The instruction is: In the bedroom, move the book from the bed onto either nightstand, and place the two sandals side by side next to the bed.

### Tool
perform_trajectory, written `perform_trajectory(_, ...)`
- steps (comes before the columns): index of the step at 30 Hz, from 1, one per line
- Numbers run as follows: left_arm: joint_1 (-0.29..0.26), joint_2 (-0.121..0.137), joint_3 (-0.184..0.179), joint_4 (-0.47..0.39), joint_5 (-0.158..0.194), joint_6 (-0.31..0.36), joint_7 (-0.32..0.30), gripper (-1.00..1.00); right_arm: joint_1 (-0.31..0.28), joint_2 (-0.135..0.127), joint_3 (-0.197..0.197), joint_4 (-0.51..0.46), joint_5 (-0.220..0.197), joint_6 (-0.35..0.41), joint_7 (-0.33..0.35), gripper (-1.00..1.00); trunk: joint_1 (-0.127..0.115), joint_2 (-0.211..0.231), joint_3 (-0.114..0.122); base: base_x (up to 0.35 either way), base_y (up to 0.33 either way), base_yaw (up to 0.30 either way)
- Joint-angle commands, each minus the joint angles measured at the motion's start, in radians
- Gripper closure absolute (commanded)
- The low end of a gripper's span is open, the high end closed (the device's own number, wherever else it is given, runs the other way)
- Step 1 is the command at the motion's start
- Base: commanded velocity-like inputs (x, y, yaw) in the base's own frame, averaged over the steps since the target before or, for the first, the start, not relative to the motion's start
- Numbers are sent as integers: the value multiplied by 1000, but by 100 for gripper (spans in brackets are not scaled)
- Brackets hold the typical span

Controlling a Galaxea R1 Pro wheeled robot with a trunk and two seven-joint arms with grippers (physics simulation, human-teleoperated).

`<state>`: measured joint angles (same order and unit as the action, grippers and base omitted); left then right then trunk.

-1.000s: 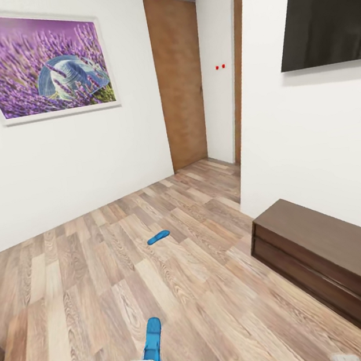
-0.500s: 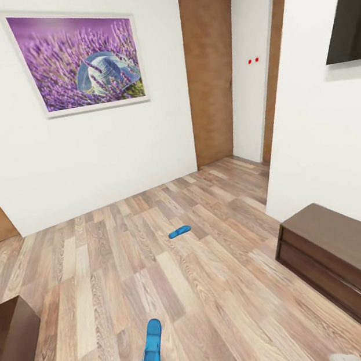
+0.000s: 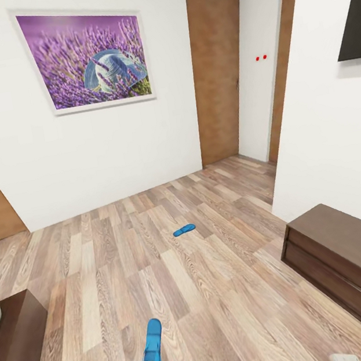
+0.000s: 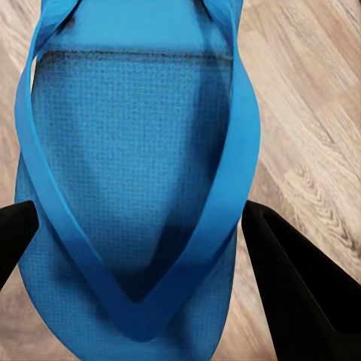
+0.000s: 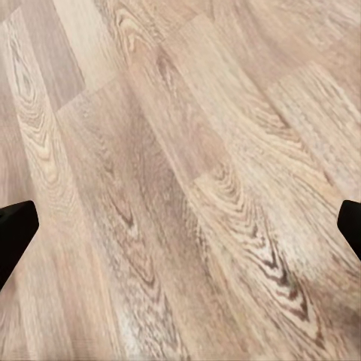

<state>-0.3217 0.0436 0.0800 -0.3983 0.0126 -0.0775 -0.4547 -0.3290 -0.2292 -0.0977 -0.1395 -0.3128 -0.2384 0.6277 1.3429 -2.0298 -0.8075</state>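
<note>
Wood-plank floor [image 3: 222, 291] taken as landmark. Long dark-wood cabinet [image 3: 352, 257] seen at its right edge by the wall; dark bed frame corner [image 3: 18, 331] at its left edge.

One blue flip-flop [image 3: 183, 230] lies flat mid-floor, well apart from the robot. The other flip-flop [image 4: 135, 173] is carried above the floor, clamped across its sole by the left gripper [image 4: 150, 248].

Right gripper [image 5: 180, 226] is spread wide, empty, over bare planks.

Judged: light, thin, flexible foam, likely to droop; best gripped across the sole edges near the strap.
</note>
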Motion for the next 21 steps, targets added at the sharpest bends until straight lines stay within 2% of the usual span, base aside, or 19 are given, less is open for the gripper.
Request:
perform_trajectory(1,-1,-1,5,1,1,-1,-7,100,-1,0,-8,1,3,-2,6,-100,0,0,-2,0,0,0)
perform_trajectory(11,0,-13,6,1,0,-1,-7,100,-1,0,-8,1,3,-1,6,-100,0,0,-18,0,0,0)
perform_trajectory(21,0,-14,6,1,-2,-1,-7,100,-1,-1,-8,1,3,-1,6,-100,0,0,-33,0,0,0)
